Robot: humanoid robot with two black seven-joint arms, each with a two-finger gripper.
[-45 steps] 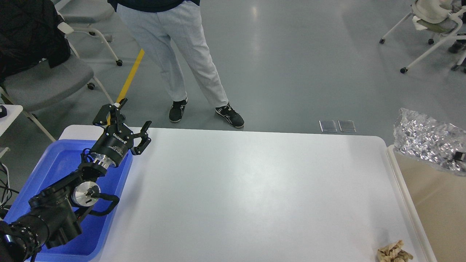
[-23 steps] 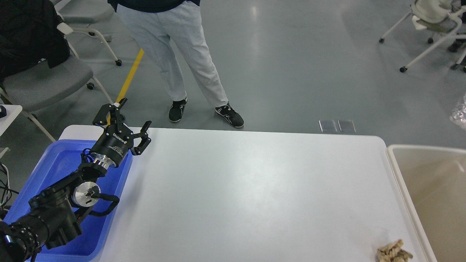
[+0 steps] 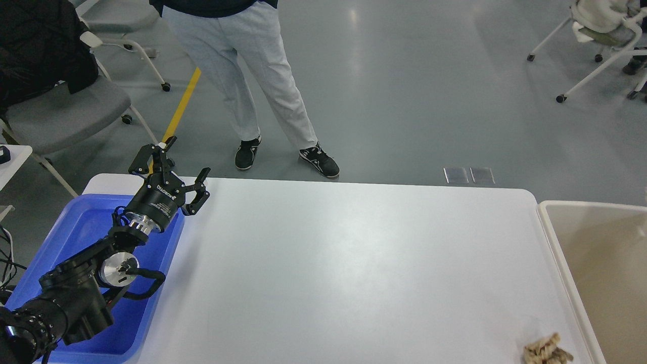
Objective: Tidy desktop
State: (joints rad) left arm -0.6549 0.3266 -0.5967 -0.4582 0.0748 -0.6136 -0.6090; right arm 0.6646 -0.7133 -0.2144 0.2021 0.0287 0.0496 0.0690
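Note:
The desktop [image 3: 343,263] is a large white tabletop filling the middle of the head view. A small crumpled tan scrap [image 3: 547,350] lies at its near right corner. My left gripper [image 3: 174,163] is open and empty, held above the far left corner of the desktop, over the edge of the blue tub [image 3: 83,230]. The beige bin [image 3: 601,268] stands off the right edge of the desktop. My right gripper is out of view.
A person in light grey trousers [image 3: 252,76] stands just beyond the far edge of the desktop. A grey chair with a black jacket [image 3: 45,86] is at the far left, and a wheeled chair [image 3: 601,35] at the far right.
The crinkled silver foil over the beige bin a second ago moved out to the right and is gone from view. My left arm has not moved.

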